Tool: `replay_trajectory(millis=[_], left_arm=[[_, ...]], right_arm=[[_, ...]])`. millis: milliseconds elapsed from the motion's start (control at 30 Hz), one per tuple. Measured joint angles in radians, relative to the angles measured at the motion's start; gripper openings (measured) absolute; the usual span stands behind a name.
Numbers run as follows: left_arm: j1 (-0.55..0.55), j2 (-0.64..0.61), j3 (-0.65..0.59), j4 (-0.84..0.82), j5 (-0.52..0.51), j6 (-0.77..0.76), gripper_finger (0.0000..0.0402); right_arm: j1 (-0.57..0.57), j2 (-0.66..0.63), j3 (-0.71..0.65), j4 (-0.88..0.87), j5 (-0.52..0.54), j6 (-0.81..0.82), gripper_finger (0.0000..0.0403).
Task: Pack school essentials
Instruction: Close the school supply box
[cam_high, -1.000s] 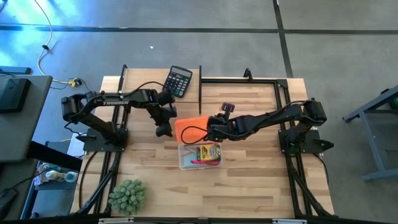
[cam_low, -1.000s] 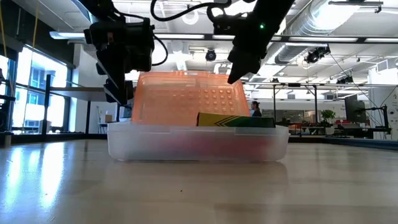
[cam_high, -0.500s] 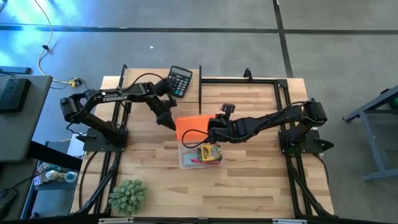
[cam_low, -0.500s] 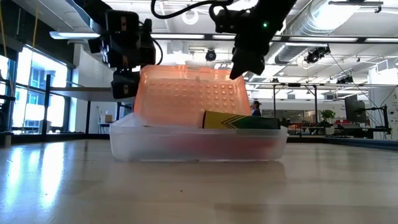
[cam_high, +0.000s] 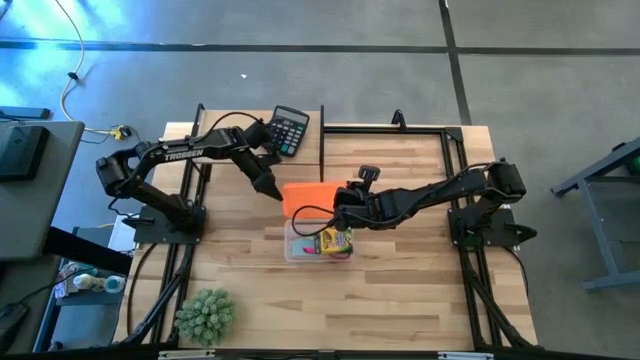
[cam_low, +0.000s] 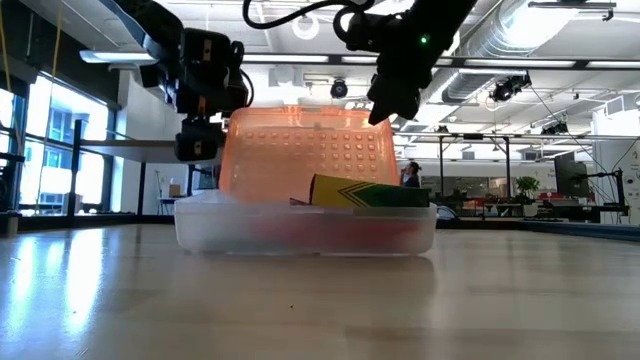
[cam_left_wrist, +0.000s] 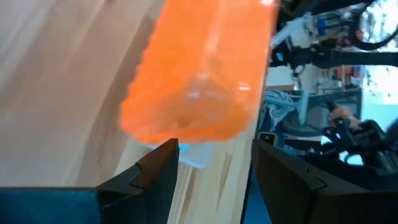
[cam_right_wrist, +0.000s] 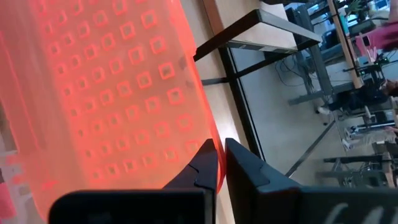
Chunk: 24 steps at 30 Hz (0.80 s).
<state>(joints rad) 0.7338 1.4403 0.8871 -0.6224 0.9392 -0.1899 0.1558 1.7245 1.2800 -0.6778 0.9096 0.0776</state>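
A pale wooden worktop (cam_high: 400, 290) seen from above, with two dark robot arms reaching toward its middle. Between them sits a clear plastic pencil case (cam_high: 300, 250) with a translucent orange hinged lid (cam_high: 305, 196) standing up at its far edge. Inside the case lies a yellow-and-green crayon box (cam_high: 335, 241), tilted, with one end riding above the case's rim in the low view, and something pink or red beneath it that is too blurred to name.

The right gripper (cam_high: 340, 205) is at the lid's top edge; its fingers (cam_right_wrist: 205, 168) are pinched together on the edge of the orange lid, holding it upright. The left gripper (cam_high: 268, 186) hovers just beside the lid's other end, fingers (cam_left_wrist: 158, 171) apart and holding nothing.

A black calculator (cam_high: 287, 130) rests near the far edge of the worktop, and a spiky green plant (cam_high: 205, 315) stands at the near left corner.

Risks, as a judgement: the raised end of the crayon box could stop the lid from closing flat, so pressing down may jam or pop it open. The thin pinch on the lid edge could slip, letting the lid drop. The light case could also slide if pushed from one side.
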Motion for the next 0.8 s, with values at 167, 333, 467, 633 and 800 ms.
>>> replay_trajectory(millis=[167, 333, 467, 633, 800], left_arm=[[0.001, 0.000, 0.000, -0.072, -0.070, 0.020, 0.0190], [0.033, 0.000, 0.000, -0.106, -0.084, 0.026, 0.0190], [0.082, 0.000, 0.000, -0.109, -0.034, 0.022, 0.0190], [0.110, 0.000, 0.000, -0.087, 0.017, -0.037, 0.0190], [0.070, 0.000, 0.000, -0.066, 0.004, -0.070, 0.0190]], right_arm=[[0.000, 0.000, 0.000, -0.001, 0.000, -0.007, 0.0009], [0.008, 0.000, 0.000, -0.001, 0.005, -0.012, 0.0009], [0.020, 0.000, 0.000, 0.010, 0.008, -0.051, 0.0009], [0.037, 0.000, 0.000, 0.100, 0.008, -0.130, 0.0009], [0.042, 0.000, 0.000, 0.182, 0.005, -0.175, 0.0009]])
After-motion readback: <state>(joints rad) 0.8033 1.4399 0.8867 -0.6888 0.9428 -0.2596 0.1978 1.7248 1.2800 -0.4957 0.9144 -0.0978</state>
